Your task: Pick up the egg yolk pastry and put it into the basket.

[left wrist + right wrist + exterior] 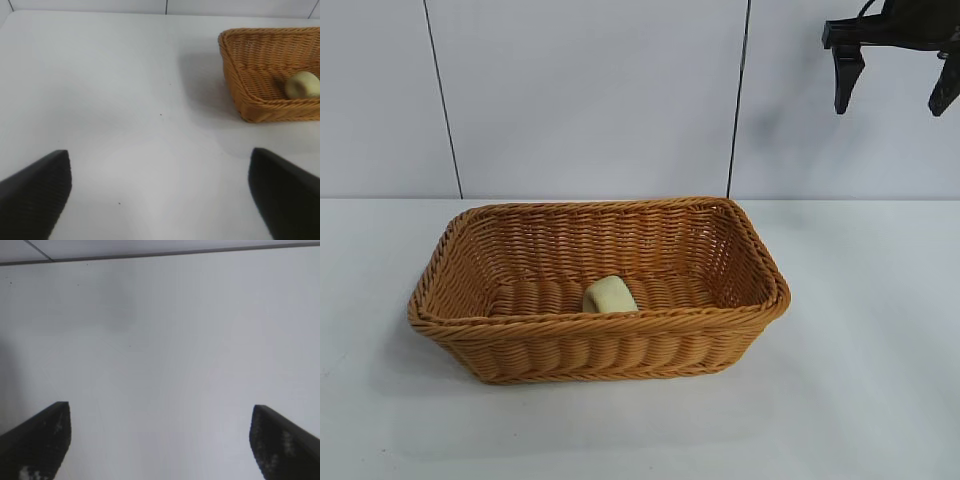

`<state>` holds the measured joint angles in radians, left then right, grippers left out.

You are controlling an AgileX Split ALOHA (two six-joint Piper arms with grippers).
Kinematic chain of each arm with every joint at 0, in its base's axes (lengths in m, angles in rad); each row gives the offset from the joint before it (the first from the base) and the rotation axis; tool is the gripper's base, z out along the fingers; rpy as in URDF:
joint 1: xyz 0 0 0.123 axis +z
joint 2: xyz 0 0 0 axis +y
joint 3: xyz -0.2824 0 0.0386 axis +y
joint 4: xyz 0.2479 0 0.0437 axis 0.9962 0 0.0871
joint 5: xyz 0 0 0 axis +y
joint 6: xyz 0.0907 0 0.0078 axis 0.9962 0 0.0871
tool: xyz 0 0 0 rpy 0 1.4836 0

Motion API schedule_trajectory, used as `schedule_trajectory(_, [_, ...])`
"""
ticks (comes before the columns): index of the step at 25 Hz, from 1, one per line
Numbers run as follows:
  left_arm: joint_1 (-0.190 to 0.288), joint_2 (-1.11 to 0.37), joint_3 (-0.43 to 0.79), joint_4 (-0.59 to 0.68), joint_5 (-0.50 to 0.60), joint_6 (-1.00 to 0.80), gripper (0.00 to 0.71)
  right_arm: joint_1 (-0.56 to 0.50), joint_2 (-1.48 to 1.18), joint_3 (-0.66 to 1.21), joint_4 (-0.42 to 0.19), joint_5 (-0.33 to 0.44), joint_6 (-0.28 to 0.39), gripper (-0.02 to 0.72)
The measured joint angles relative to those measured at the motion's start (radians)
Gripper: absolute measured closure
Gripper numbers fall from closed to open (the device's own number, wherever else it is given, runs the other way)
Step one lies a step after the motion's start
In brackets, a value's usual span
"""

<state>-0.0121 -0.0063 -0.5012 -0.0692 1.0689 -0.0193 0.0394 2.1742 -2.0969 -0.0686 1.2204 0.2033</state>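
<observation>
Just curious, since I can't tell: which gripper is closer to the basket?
Probably the right gripper: it hangs open, high up to the right of the basket. The left gripper, also open, sits outside the exterior view, a stretch of table away.

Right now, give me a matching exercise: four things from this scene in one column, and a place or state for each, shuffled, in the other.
Things:
1. pastry
2. basket
3. right gripper
4. left gripper

Places or states:
A. open, raised high at the exterior view's upper right, holding nothing
B. lying inside the basket, near its front wall
C. open, over bare table, beside the basket
D. standing on the white table, woven and orange-tan

Pairs: 1-B, 2-D, 3-A, 4-C
</observation>
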Motion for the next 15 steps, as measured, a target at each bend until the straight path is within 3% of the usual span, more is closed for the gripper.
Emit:
schedule_trajectory(6, [0.0, 0.0, 0.0, 0.0, 0.0, 0.0, 0.018, 0.0, -0.065, 0.117, 0.005, -0.004, -0.001, 0.008])
schedule_trajectory(15, [0.0, 0.0, 0.0, 0.0, 0.0, 0.0, 0.018, 0.0, -0.434, 0.613, 0.03, -0.004, -0.031, 0.008])
